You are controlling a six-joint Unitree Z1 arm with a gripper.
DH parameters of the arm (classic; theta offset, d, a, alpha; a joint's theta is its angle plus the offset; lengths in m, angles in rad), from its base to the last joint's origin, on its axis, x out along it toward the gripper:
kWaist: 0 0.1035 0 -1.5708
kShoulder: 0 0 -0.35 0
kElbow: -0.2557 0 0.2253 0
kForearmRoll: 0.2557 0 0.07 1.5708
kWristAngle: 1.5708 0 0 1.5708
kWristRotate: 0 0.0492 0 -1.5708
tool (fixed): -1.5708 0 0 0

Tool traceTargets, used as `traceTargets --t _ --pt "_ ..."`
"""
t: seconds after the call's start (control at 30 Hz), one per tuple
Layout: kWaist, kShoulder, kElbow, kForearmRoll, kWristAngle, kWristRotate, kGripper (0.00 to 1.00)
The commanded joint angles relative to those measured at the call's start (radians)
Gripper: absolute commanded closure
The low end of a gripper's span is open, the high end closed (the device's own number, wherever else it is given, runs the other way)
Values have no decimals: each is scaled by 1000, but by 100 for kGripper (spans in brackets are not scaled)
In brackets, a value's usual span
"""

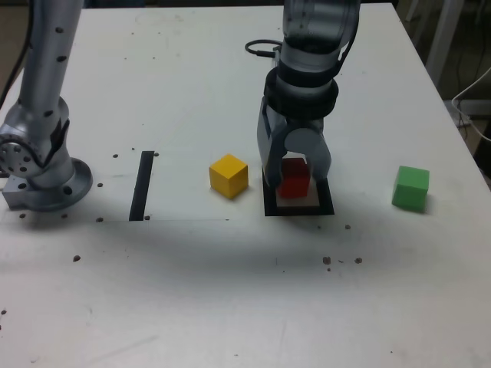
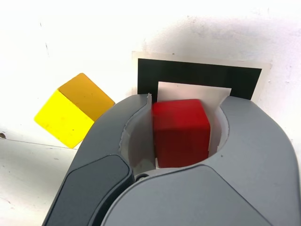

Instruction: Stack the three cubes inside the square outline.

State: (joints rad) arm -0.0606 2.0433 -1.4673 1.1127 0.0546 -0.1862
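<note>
The red cube (image 1: 294, 178) (image 2: 181, 132) rests on the white centre of the square outline (image 1: 299, 208) (image 2: 197, 73). My gripper (image 1: 295, 188) (image 2: 188, 101) reaches down around it, jaws narrowly parted. One pad lies against the cube's side and a thin gap shows on the other side. The yellow cube (image 1: 229, 175) (image 2: 73, 109) sits on the table just to the exterior view's left of the outline. Apart from both, the green cube (image 1: 410, 188) stands at the exterior view's right, and it is out of the wrist view.
A straight black tape strip (image 1: 142, 185) lies on the white table left of the yellow cube in the exterior view. The arm's metal base (image 1: 42, 172) stands at the far left. The table's right edge (image 1: 468, 153) runs to the right of the green cube.
</note>
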Motion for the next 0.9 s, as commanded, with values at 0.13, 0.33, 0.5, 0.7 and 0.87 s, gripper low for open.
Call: traceTargets --t 0.13,0.33,0.5,0.7,0.87 --pt "-2 0 -2 -15 1 19 34" --pt "-3 -14 4 -18 1 24 31" --pt "-9 -61 9 -4 2 24 30" --pt "-16 -134 37 42 15 -1 8" --pt "-22 -156 54 59 15 -19 0"
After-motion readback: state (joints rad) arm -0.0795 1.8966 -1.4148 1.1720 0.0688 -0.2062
